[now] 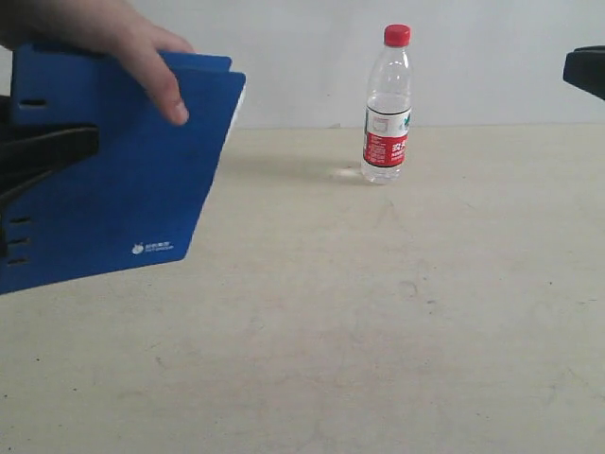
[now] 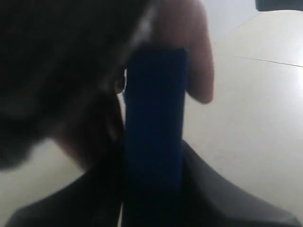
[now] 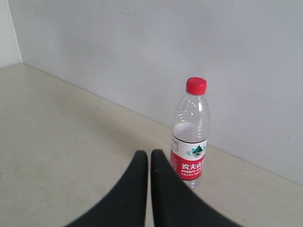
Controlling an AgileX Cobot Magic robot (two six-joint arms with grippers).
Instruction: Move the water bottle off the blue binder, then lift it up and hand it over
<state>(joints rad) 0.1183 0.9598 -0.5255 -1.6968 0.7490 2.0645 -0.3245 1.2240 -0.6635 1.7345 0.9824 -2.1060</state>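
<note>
Water bottle (image 1: 388, 113): stands upright on the surface (image 1: 378, 312), long axis vertical, red cap up, label turned to the exterior camera. It sits close to the back wall (image 1: 492, 57), well apart from the blue binder (image 1: 113, 180).

Blue binder: held up and tilted, off the surface as far as the exterior view shows. Slotted spine toward the left edge of that view, open edge with white pages toward the bottle, white logo low on the cover.

Left gripper (image 2: 151, 156): jaws clamped on the binder, one on each face. The left wrist view shows the binder edge-on between them.

A person's hand (image 1: 123, 43) grips the binder's upper edge, fingers draped over the cover.

Right gripper (image 3: 149, 153): jaws together, only a thin slit between the tips, holding nothing. The bottle stands beyond the tips and a little off their line, not between them. In the exterior view this gripper shows only at the upper right edge, well apart from the bottle.
</note>
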